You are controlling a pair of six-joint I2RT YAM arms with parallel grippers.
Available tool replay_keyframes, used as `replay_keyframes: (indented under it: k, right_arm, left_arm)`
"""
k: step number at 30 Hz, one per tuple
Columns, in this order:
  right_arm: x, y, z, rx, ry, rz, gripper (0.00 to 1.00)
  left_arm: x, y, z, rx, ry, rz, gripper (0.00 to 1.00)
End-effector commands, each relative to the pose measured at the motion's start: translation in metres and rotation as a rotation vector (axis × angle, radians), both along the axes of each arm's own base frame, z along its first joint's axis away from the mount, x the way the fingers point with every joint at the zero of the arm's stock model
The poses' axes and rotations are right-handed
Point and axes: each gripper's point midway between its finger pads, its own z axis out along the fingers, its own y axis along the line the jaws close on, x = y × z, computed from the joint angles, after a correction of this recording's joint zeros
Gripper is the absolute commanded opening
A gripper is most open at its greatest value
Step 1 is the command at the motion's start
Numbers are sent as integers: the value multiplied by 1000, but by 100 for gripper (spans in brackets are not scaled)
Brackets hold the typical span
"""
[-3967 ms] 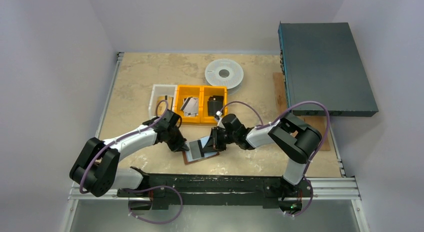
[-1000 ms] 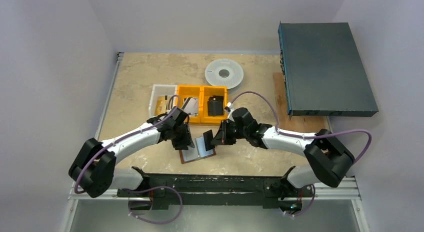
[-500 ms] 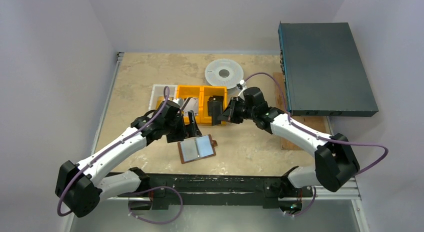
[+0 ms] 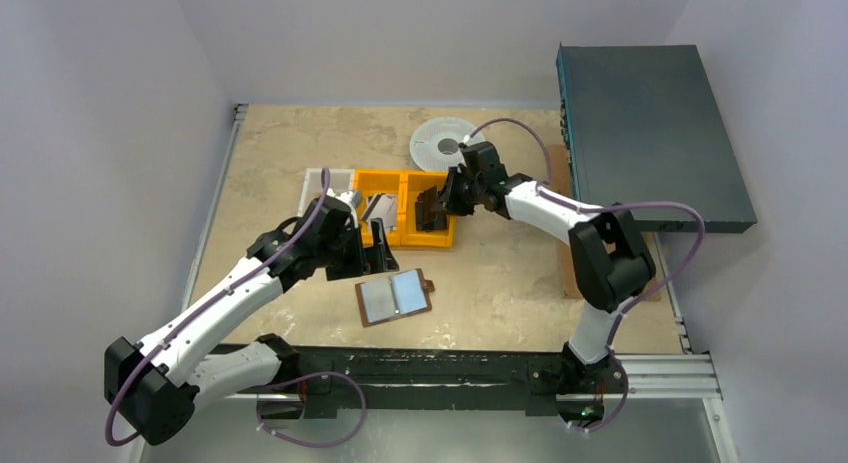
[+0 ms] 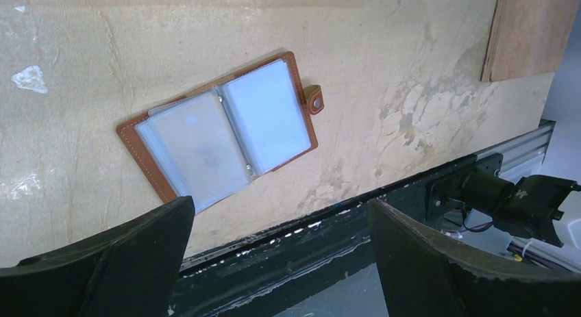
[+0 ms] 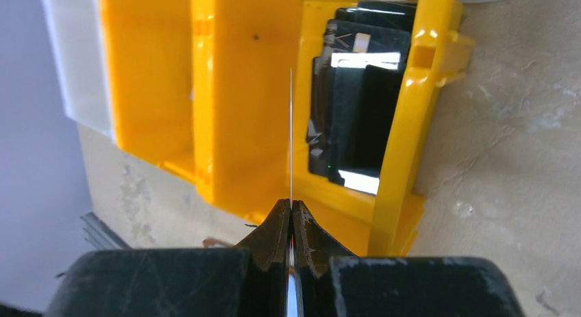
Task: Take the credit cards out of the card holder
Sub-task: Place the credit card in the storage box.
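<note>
As seen from the top view, the card holder (image 4: 395, 296) lies open and flat on the table (image 4: 500, 283), near the front rail, apart from both arms. The left gripper (image 4: 368, 255) hovers just beyond it. The right gripper (image 4: 437, 205) is over the orange bins (image 4: 440, 241), where pale credit cards (image 4: 378, 209) already lie.

Left wrist view: jaws spread wide, nothing btwn them. The card holder's clear sleeves face up; whether any card remains inside cannot be told.

Right wrist view: jaws fully closed on one credit card (image 6: 290, 139), seen edge-on as a hairline, above an orange compartment beside a black item (image 6: 356, 118).

Handling (est.): cards are light, thin, stiff but springy, w/ slick faces. Pinch an exposed short edge and draw along the sleeve. The card holder is soft and prob. slides unless pinned at its brown border.
</note>
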Motion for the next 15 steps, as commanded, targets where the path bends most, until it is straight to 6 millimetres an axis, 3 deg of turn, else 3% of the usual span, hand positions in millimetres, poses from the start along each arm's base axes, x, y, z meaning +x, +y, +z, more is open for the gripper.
replay_keyframes:
  k: [1, 7, 13, 15]
  right_arm:
    - [25, 3, -2, -59, -35, 0, 0]
    - [42, 4, -8, -103, -32, -14, 9]
    - [45, -2, 13, -127, -69, -40, 44]
    - [42, -2, 20, -120, -79, -38, 51]
  left_arm:
    - [2, 2, 16, -14, -54, -19, 98]
    - [1, 8, 15, -9, -60, -15, 98]
    - [1, 11, 8, -2, -39, -6, 99]
    - [2, 10, 6, -1, -30, -6, 99]
